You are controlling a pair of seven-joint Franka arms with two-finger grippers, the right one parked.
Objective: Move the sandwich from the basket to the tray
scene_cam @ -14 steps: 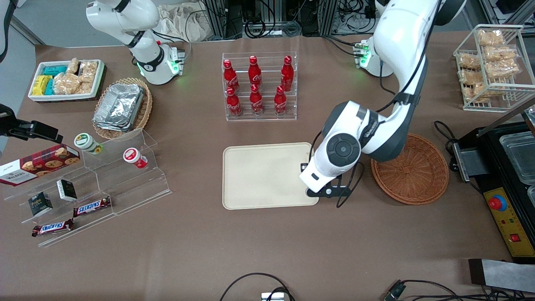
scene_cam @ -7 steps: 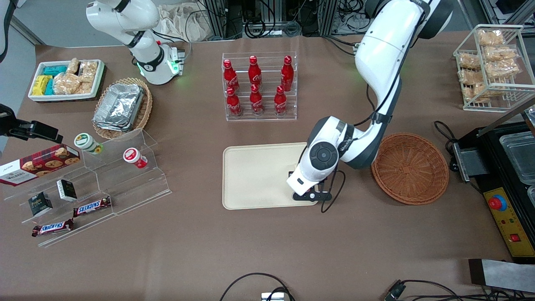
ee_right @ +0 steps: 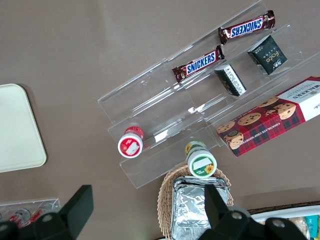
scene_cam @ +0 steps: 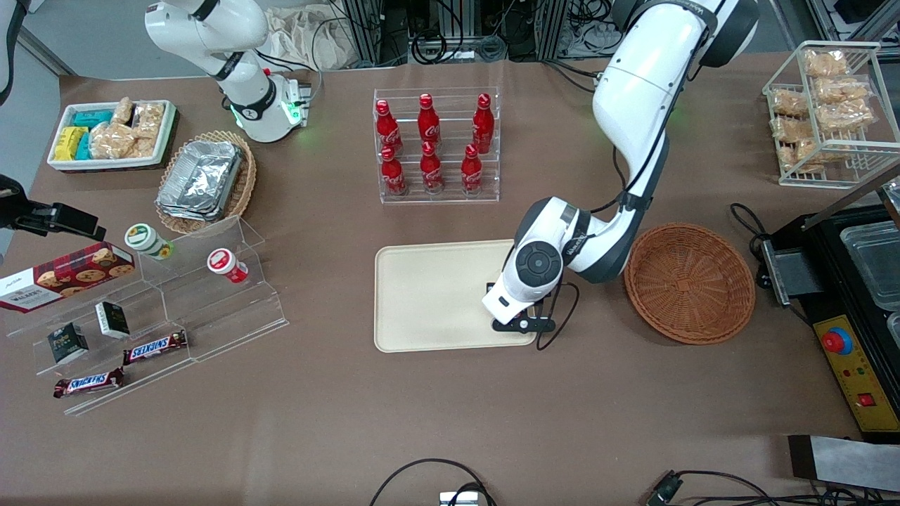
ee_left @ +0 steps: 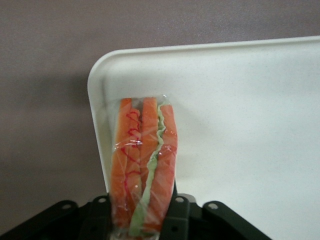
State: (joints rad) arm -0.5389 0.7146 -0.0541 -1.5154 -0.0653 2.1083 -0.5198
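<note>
One sandwich (ee_left: 145, 165) is clamped between your gripper (ee_left: 142, 220) fingers, held on edge so the orange and pale layers face the wrist camera. The gripper (scene_cam: 517, 320) hangs over the tray (scene_cam: 429, 295), at the tray corner nearest the basket (scene_cam: 689, 281) and nearest the front camera. The sandwich looks to sit just inside the tray rim, so it probably won't overhang; you can release it there. The basket, beside the tray toward the working arm's end, shows nothing inside. Placement is close, not done.
</note>
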